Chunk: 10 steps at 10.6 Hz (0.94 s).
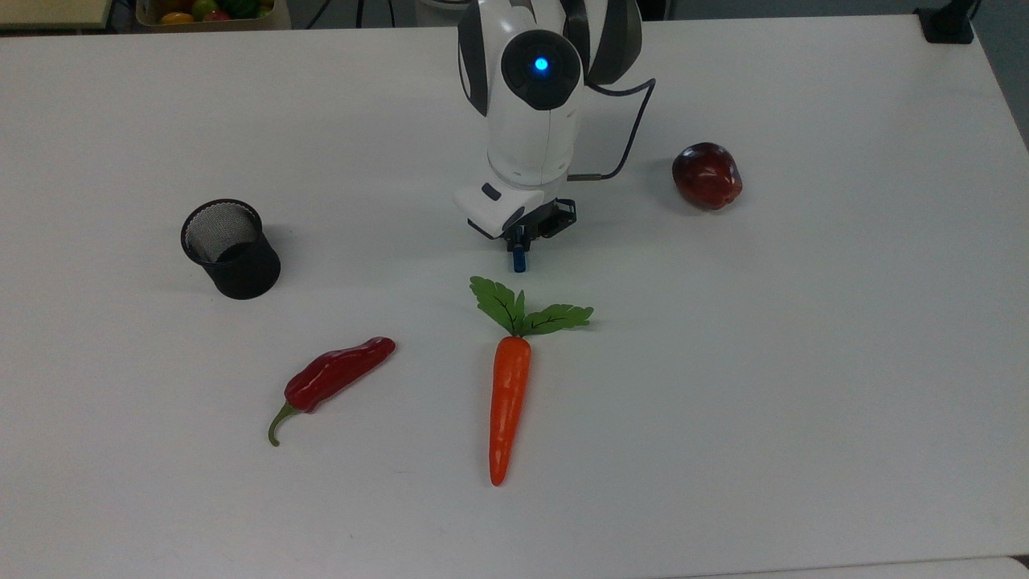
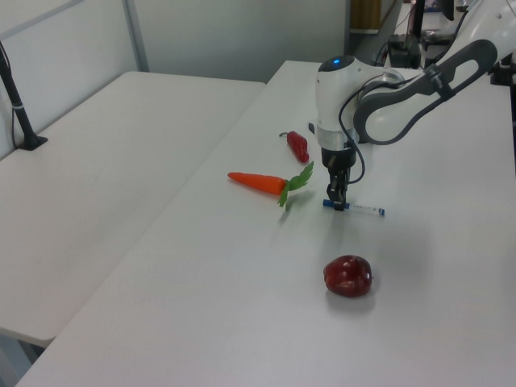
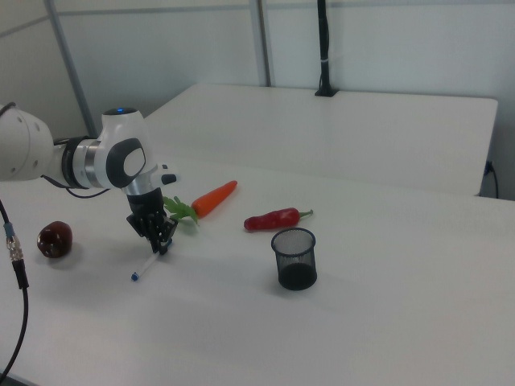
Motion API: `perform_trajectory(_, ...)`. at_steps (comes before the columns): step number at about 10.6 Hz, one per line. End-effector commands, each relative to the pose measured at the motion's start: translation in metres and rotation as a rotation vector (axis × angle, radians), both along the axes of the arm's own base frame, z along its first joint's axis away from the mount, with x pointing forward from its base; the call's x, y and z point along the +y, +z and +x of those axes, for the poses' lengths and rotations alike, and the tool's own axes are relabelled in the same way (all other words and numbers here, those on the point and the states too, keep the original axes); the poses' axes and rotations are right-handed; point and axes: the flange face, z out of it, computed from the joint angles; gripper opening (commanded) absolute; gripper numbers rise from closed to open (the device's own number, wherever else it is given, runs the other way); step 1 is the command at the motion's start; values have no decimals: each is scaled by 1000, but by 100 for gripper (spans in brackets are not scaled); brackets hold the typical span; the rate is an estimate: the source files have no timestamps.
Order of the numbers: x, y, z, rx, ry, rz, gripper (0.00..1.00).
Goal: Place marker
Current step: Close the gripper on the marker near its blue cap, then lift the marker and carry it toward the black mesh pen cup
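Right now the marker [image 2: 355,209] lies flat on the white table [image 1: 804,362], just past the green leaves of the carrot [image 1: 508,386]. Its blue cap end [image 1: 520,259] pokes out from under the gripper [image 1: 521,238] in the top view. In the left view the white body runs off to the left view's right, ending in a tiny blue tip. In the right view the marker [image 3: 147,265] slants down toward the right view's left.

The gripper [image 2: 335,201] points straight down, and its two dark fingers sit close on each side of the marker near the cap. They look pressed on it, with the marker resting on the table.

The orange carrot lies in the middle of the table, its leaves toward the marker. In the top view a red chili pepper [image 1: 334,378] lies to the carrot's left. A black mesh cup [image 1: 230,249] stands upright farther to the top view's left, well apart from the marker. A dark red apple [image 1: 707,175] sits to the top view's right of the arm.
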Motion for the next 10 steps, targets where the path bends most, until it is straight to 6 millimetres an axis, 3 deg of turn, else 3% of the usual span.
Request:
perform_trajectory(1, 2, 2, 0, -21, -14, -14, 11)
perform_trajectory(3, 3, 18, -1, -31, -34, -15, 11)
perform_trajectory(5, 6, 45, -5, -16, -47, -26, 11)
perform_trajectory(9, 4, 138, -8, -13, -106, -32, 11)
perform_trajectory(10, -6, 155, -6, -19, -126, -33, 11)
